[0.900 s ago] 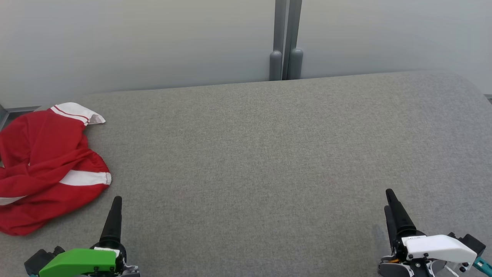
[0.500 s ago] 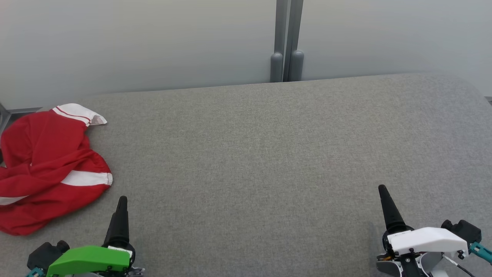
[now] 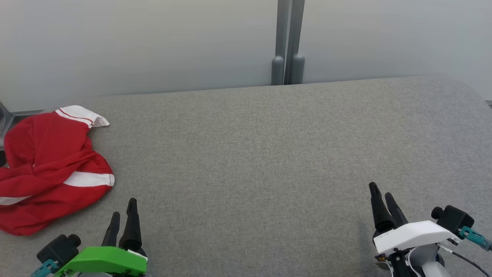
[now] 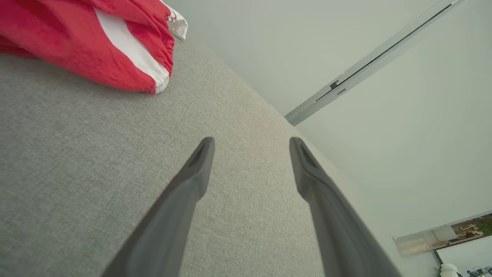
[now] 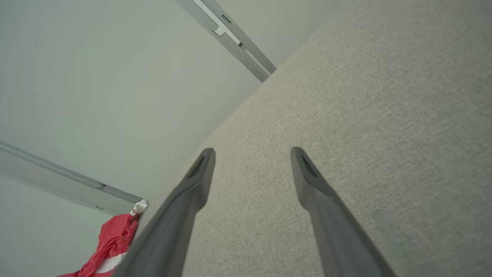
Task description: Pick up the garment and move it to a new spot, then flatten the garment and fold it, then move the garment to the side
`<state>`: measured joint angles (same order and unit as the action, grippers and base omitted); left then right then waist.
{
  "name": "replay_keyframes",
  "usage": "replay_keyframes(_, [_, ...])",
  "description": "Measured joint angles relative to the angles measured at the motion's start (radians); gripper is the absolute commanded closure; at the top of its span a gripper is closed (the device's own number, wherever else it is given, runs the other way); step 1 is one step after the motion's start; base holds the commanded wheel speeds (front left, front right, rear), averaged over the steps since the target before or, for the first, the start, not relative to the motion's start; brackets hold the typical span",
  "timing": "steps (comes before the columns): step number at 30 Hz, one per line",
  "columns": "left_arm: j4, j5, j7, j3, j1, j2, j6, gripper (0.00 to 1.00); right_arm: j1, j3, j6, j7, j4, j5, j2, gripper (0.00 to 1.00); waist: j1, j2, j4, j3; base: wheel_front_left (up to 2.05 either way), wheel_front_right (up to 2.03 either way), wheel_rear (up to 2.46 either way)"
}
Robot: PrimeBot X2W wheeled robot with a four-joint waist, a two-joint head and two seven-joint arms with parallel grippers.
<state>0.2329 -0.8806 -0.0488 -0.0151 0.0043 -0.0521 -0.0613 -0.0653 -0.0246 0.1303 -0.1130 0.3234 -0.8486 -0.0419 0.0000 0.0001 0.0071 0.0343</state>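
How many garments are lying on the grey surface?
1. The red garment lies crumpled at the left edge of the grey surface, ahead of the left claw. None seems hidden.

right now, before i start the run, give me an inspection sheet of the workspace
surface: grey fabric table, flat, rounded far-right corner
job's things: red garment with white bands, crumpled at the table's left side, not held
clutter: nothing seen
grippers: left gripper, green casing, jaws open, near the garment but apart from it; right gripper, white casing, jaws open, at the near right, holding nothing
cables: thin dark cable trailing from the right wrist
surroundings: pale wall panels behind the table, joined by a grey post
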Motion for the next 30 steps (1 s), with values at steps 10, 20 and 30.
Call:
replay_keyframes(10, [0.015,0.16,-0.033,-0.048,0.0,-0.025,0.018,0.0,-0.001,-0.001,0.0,0.021,-0.005,0.212,-0.001,0.0,0.0,0.0,0.004,0.008,0.0,0.0,0.0])
replay_keyframes(20, [0.047,0.279,-0.059,-0.075,-0.007,-0.06,0.028,0.0,0.0,0.001,0.0,0.042,-0.012,0.35,-0.002,0.0,0.0,0.0,0.006,0.013,0.0,0.0,0.0])
replay_keyframes(30, [0.056,0.365,-0.076,-0.102,-0.026,-0.071,0.028,0.0,0.0,0.021,0.0,0.046,0.0,0.453,-0.002,0.0,0.0,0.0,0.009,0.016,0.0,0.0,0.0])
